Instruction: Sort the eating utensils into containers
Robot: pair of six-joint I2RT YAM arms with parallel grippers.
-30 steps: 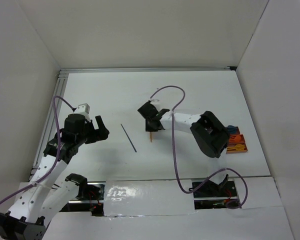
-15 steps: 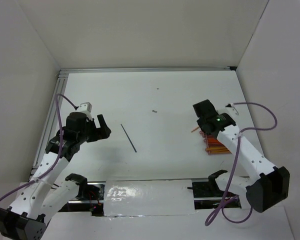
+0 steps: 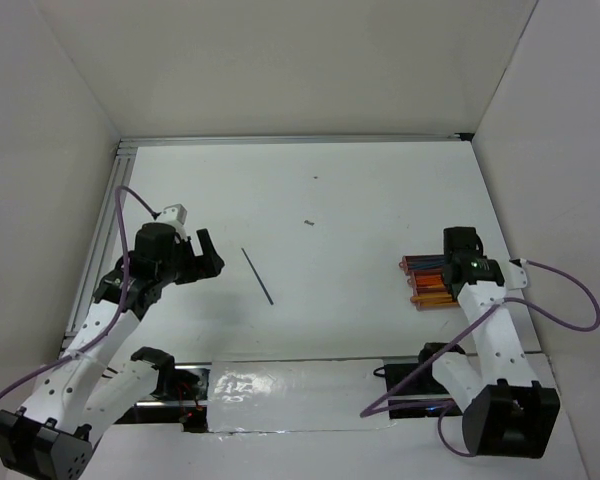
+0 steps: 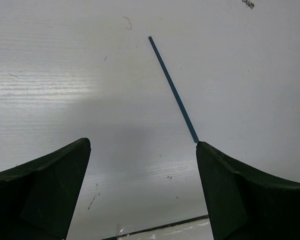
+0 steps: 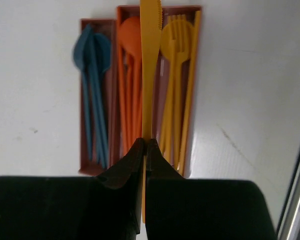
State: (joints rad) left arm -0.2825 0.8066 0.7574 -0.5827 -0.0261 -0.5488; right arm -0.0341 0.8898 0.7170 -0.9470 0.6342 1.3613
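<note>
Orange and yellow plastic filled most of the tray (image 5: pixel 83 140), which sat near the right edge of the table (image 3: pixel 360 200), toward its near right corner. The right gripper (image 5: pixel 145 145) hung over it with its fingers pinched tight on the handle of a yellow knife (image 5: pixel 150 60), the blade pointing along the troughs above the middle of the tray. By my reading the sorting was nearly finished: this knife had yet to be set down, and one blue stick (image 3: pixel 258 275) lay loose on the bare surface left of centre, in front of the left gripper (image 4: pixel 142 144), whose fingers stood wide apart and empty.

Only the right wrist camera showed how the tray was filled: blue utensils (image 5: pixel 92 90) in the left trough, orange spoons (image 5: pixel 129 60) next, yellowish forks (image 5: pixel 175 65) at the right. From above, the tray was just a reddish block streaked orange and blue, and the pinch on the knife could not be made out. The left wrist camera showed the stick's near end just beside one fingertip.
</note>
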